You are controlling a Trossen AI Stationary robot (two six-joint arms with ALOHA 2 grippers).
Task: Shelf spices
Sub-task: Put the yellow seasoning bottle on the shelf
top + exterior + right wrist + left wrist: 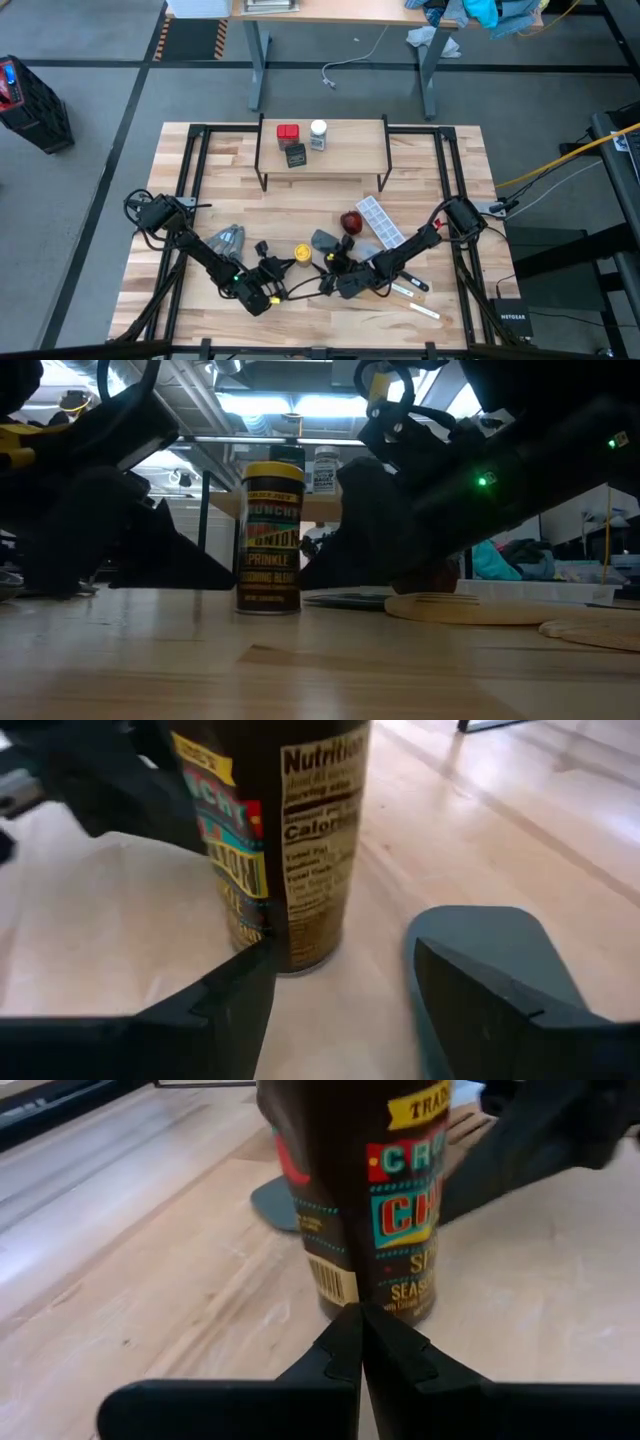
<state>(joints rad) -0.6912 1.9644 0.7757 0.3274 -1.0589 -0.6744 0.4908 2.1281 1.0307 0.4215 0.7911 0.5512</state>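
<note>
Three of the four spices are already on the shelf (322,151): the red square tin (288,133), the dark square tin (295,155) just beside it, and the white-capped jar (318,134) near both. One is left, the yellow-lidded amber jar (302,252), so you are on the last item, by my reckoning.

That jar stands upright on the counter (220,190), well apart from the shelf on the side toward the arm bases. It reads as a tall, narrow jar, dark amber body, yellow lid, bright printed label with a barcode and a nutrition panel. Its base sits flat on the wood.

Your right gripper (340,990) is low at the jar, fingers spread, one finger close against the jar's foot and the other clear of it. It is not pinching anything yet. A grey spatula lies just beside the jar there; watch it on the close.

Your left gripper (360,1345) sits on the jar's opposite side, fingers pressed together, tips near the jar, holding nothing.

Still to do: close on the jar, lift, carry to the shelf, set it by the other three.
</note>
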